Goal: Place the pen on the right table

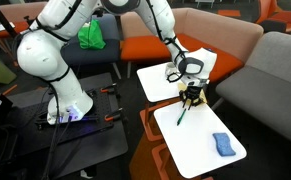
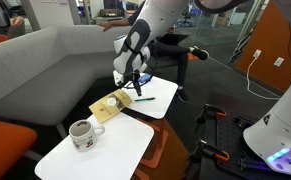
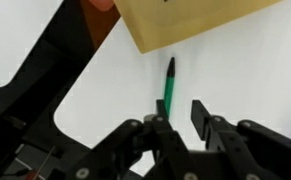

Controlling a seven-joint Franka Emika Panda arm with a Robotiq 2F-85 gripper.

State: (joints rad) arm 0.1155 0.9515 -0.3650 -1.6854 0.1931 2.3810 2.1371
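Note:
The pen point(image 3: 170, 85) is slim and green with a dark tip. It lies flat on the larger white table point(image 1: 200, 150), near the end that faces the smaller table, and shows in both exterior views point(image 1: 182, 114) point(image 2: 143, 97). My gripper point(image 3: 179, 104) hangs just above it, open and empty. The pen's near end runs along my left finger, partly hidden behind it. In the exterior views the gripper point(image 1: 191, 93) point(image 2: 130, 76) sits low over that table end.
A tan flat block point(image 2: 110, 105) lies by the gap between the tables and shows at the top of the wrist view point(image 3: 185, 20). A mug point(image 2: 81, 133) stands on the smaller table point(image 2: 105, 155). A blue cloth lump point(image 1: 223, 144) lies on the larger table. Sofas surround both.

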